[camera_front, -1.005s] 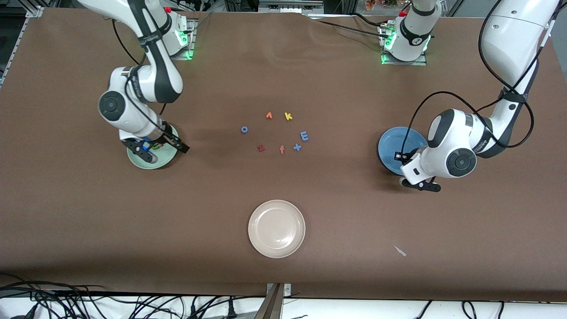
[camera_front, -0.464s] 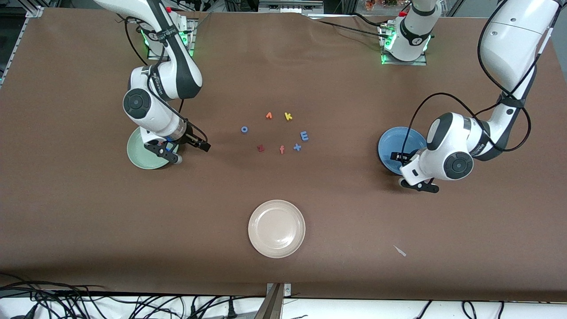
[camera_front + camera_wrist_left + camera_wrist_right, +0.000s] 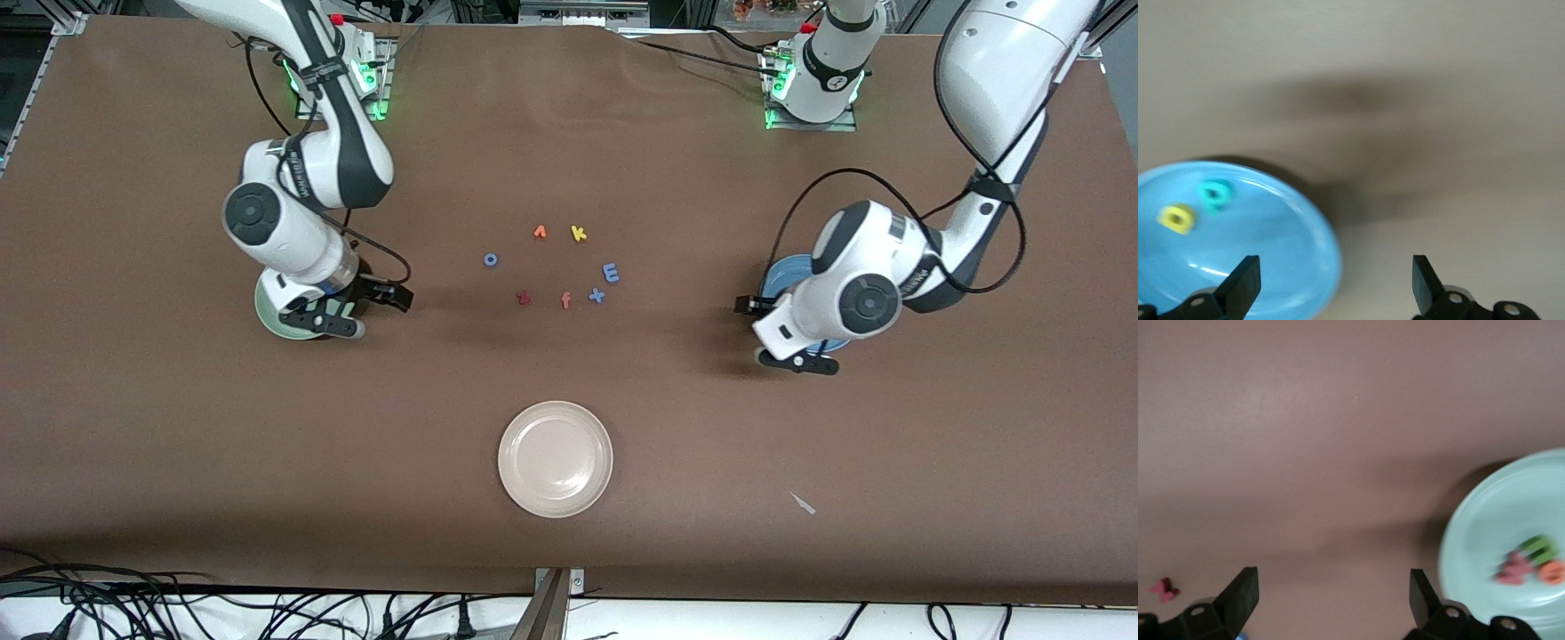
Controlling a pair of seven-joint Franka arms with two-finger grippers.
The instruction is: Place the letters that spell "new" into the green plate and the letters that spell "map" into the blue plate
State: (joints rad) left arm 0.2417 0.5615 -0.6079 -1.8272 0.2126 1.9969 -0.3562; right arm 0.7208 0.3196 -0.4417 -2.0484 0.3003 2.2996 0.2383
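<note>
The green plate (image 3: pixel 1498 540) holds the green "n" (image 3: pixel 1538 548), pink-red "w" (image 3: pixel 1515 569) and orange "e" (image 3: pixel 1553 571). My right gripper (image 3: pixel 1331 600) is open and empty over bare table just beside that plate (image 3: pixel 269 311), toward the table's middle. The blue plate (image 3: pixel 1271 233) holds the yellow "a" (image 3: pixel 1177 218) and teal "p" (image 3: pixel 1215 195). My left gripper (image 3: pixel 1335 287) is open and empty, straddling that plate's rim (image 3: pixel 781 271). The blue "m" (image 3: pixel 611 272) lies on the table in the middle cluster.
Loose letters lie mid-table: an orange one (image 3: pixel 540 232), yellow "k" (image 3: pixel 579 234), blue "o" (image 3: pixel 490 260), dark red "z" (image 3: pixel 524 298), salmon "f" (image 3: pixel 565 300), blue "x" (image 3: pixel 597 296). A cream-white plate (image 3: pixel 556 418) sits nearer the front camera.
The left gripper has opened and its arm has swung from the blue plate's edge toward the table's middle. The right hand has shifted off the green plate toward the middle.
</note>
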